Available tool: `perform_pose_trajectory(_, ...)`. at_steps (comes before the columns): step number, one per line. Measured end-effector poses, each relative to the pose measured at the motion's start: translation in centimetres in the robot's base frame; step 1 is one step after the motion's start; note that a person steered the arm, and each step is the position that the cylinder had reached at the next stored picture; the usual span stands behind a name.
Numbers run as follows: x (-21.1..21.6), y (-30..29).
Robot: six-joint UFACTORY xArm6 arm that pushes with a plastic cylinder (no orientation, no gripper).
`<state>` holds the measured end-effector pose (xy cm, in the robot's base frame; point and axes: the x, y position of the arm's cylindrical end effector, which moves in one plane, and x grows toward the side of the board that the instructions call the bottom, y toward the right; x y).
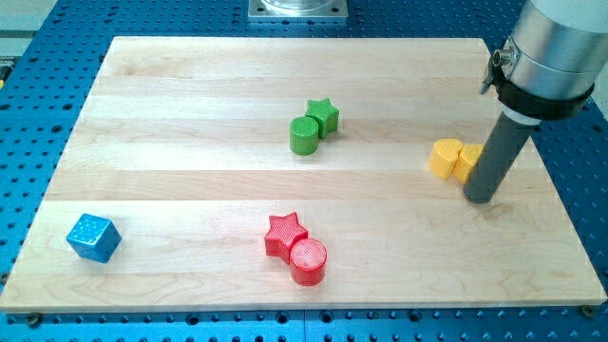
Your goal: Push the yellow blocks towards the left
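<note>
While my tip (pixel 481 198) stands right, yellow blocks (pixel 452 160) touch it.

Two yellow blocks sit together on the worktop (pixel 190 104), well off to the view's right of the green pair. The yellow rounded block (pixel 444 158) lies flat, in full view. Touching its right side is the second yellow block (pixel 467 161), partly hidden behind my rod, so I can't make out its shape. My tip (pixel 480 199) rests just to the view's right and slightly below that second block, right up against the pair.
</note>
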<state>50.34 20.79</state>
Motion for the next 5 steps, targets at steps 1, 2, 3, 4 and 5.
perform_pose_trajectory(1,0.3,4.2)
perform_pose_trajectory(2,-3.3,3.1)
perform_pose_trajectory(3,-7.6,-2.4)
perform_pose_trajectory(4,-8.5,-5.5)
perform_pose_trajectory(5,-2.7,-5.9)
